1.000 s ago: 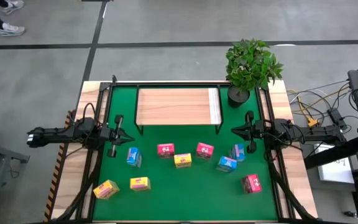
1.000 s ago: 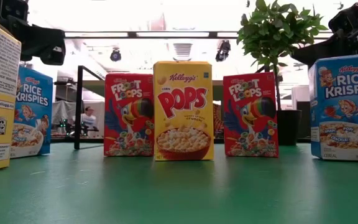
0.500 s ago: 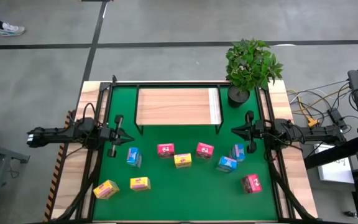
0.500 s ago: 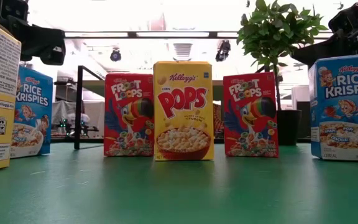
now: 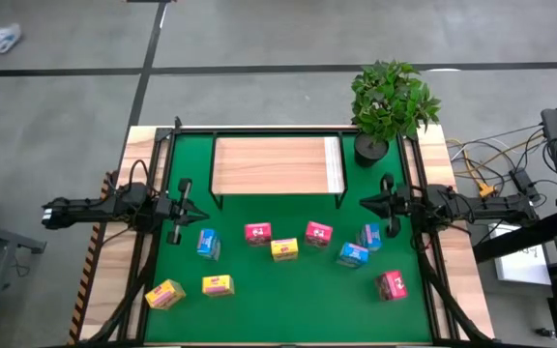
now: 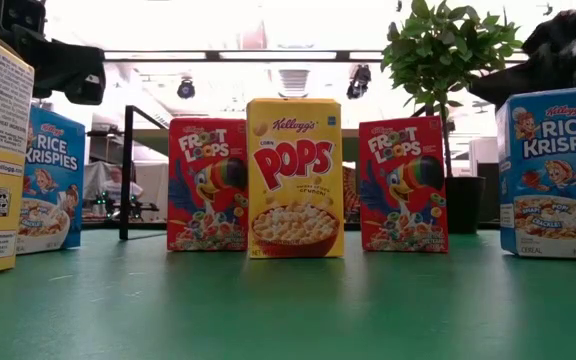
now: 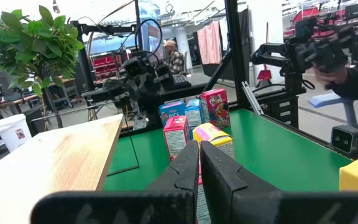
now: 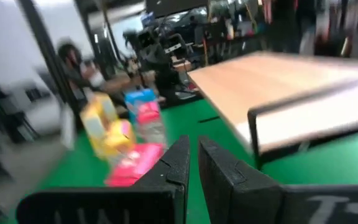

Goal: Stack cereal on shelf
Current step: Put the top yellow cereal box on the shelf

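Light-wood shelf (image 5: 274,165) bare, nothing stacked yet. All nine cereal boxes (image 5: 284,249) scattered on the green mat (image 5: 259,300) in front of it. Left gripper (image 5: 193,207) and right gripper (image 5: 367,202) closed, empty, parked at the mat's sides. Whole task left, seemingly.

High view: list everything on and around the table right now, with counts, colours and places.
yellow cereal boxes: three, one mid-mat, two at front left.
pink-red cereal boxes: three, two mid-mat, one at front right.
blue cereal boxes: three, one left of centre, two right of centre.
shelf: one, light wood, white strip at its right end, bare, at the mat's back.
green mat: one, covering the table's middle.
potted plant: one, green, dark pot, back right corner.
left gripper: fingers shut, left side of the mat, holding nothing.
right gripper: fingers shut, right side of the mat, holding nothing.
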Motion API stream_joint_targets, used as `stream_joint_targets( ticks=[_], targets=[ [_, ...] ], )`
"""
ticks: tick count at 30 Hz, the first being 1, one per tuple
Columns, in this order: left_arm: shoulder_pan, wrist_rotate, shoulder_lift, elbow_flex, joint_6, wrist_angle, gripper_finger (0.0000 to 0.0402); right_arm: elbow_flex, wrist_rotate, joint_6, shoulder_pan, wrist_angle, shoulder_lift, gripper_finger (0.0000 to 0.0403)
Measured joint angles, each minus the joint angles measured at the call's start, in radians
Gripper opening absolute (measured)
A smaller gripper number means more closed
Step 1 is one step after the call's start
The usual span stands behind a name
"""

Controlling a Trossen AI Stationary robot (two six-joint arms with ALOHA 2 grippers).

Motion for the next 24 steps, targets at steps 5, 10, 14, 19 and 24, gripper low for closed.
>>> stream_joint_targets(
  ticks=[5, 10, 14, 19, 24],
  targets=[
    [0.000, 0.000, 0.000, 0.000, 0.000, 0.000, 0.0000, 0.000, 0.001, 0.191, 0.000, 0.045, 0.000, 0.0022],
    [0.000, -0.001, 0.000, 0.000, 0.007, 0.000, 0.0000, 0.000, 0.002, 0.142, 0.000, 0.163, 0.007, 0.0022],
    [0.000, -0.005, 0.000, 0.000, 0.069, 0.012, 0.0000, 0.000, 0.001, 0.086, 0.000, 0.264, 0.007, 0.0022],
    [0.000, -0.006, 0.007, 0.000, 0.026, 0.260, 0.0000, 0.000, 0.002, 0.033, 0.000, 0.341, 0.007, 0.0022],
    [0.000, -0.009, 0.012, 0.000, -0.142, 0.599, 0.0000, 0.000, 0.013, 0.006, 0.000, 0.430, 0.034, 0.0022]
  ],
)
